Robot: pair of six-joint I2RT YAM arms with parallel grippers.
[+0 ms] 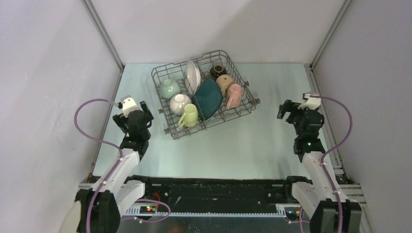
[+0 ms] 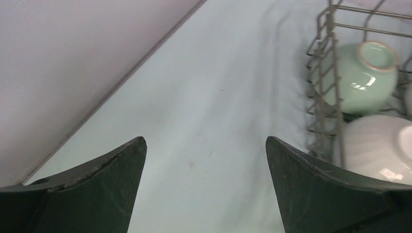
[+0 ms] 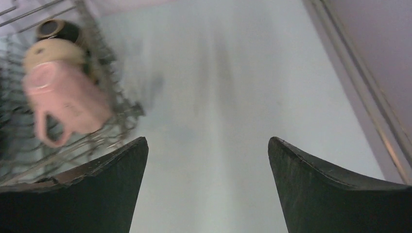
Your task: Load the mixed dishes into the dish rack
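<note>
**Left claw [image 1: 145,112] and right claw [image 1: 285,109] both gaping, nothing held**

Rack [image 1: 161,99] sits upper middle of the top view, between the claws and apart from both. Everything's in it. Green bowl [image 1: 169,89], white bowl [image 1: 180,103] and yellow mug [image 1: 189,116] are on the left, teal plate [image 1: 209,98] and white plate [image 1: 193,76] in the middle, and brown bowl [image 1: 217,72], tan mug [image 1: 224,82] and pink mug [image 1: 234,95] on the right. Left wrist view crops the white bowl at the right edge. Right wrist view is smeared, so the pink mug's blurry.
</note>
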